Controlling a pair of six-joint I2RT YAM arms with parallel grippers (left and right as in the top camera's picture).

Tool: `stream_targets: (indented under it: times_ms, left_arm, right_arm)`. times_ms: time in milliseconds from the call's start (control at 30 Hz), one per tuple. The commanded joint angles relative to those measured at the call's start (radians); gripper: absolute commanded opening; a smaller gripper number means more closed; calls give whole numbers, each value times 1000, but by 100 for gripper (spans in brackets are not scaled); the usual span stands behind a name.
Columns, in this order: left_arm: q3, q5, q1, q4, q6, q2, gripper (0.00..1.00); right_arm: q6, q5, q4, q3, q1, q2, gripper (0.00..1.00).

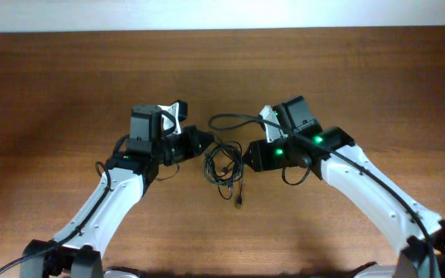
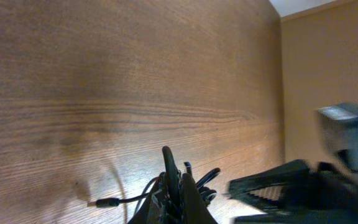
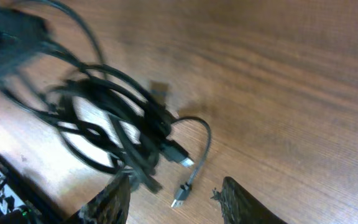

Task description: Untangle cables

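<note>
A brown wood-grain desk (image 1: 346,69) fills the overhead view, with a pale strip of wall (image 1: 222,11) along its far edge. Above the middle of the desk hangs a small knotted bundle of thin black flexible cables (image 1: 222,164), directly between two white-and-black robot arms that reach in from either side. One strand trails away from the bundle toward the near edge.

The left tool (image 1: 203,141) sits at the bundle's left edge. In the left wrist view its fingers (image 2: 169,180) are pressed together, with cable loops (image 2: 204,177) showing on either side of them. A strand is pinched between them.

The right tool (image 3: 173,183) hangs just beside the tangle (image 3: 117,124) with its two fingers spread apart and gripping nothing. A small silver-tipped plug end (image 3: 179,201) dangles above the bare wood in the gap between them.
</note>
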Motion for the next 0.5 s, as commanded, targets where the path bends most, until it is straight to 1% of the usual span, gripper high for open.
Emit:
stream_targets:
  times_ms: [0, 33, 67, 133, 167, 200, 233, 300, 333, 367, 400, 433, 467]
  left_arm:
    - [6, 28, -1, 24, -43, 1, 0]
    - [6, 18, -1, 21, -43, 1, 0]
    - [6, 4, -1, 14, -43, 1, 0]
    - [6, -31, -1, -13, -43, 1, 0]
    - [6, -30, -1, -13, -43, 1, 0]
    - [6, -30, -1, -13, -47, 1, 0]
    - [6, -30, -1, -13, -47, 1, 0]
    - [6, -31, -1, -9, -65, 1, 0]
    - [6, -31, -1, -8, -111, 1, 0]
    - [6, -31, -1, 2, -161, 1, 0]
    - [6, -30, -1, 11, -209, 1, 0]
    - [6, -27, -1, 9, -241, 1, 0]
    - [6, -27, -1, 1, -267, 1, 0]
  right_arm:
    - [39, -54, 19, -2, 44, 51, 47]
    - [38, -61, 41, -2, 60, 61, 47]
    - [39, -66, 66, -2, 76, 66, 41]
    - [25, -187, 146, -2, 105, 78, 28]
    - [24, -241, 178, -2, 117, 87, 25]
    - [24, -275, 196, -2, 119, 95, 18]
    - [24, -298, 203, -2, 119, 103, 6]
    - [23, -346, 206, -2, 120, 113, 4]
    - [22, -343, 206, -2, 125, 117, 5]
    - [20, -326, 207, -2, 132, 124, 13]
    - [21, -249, 206, -2, 143, 134, 31]
    - [25, -156, 211, -2, 153, 145, 45]
    - [33, -101, 224, -2, 156, 159, 51]
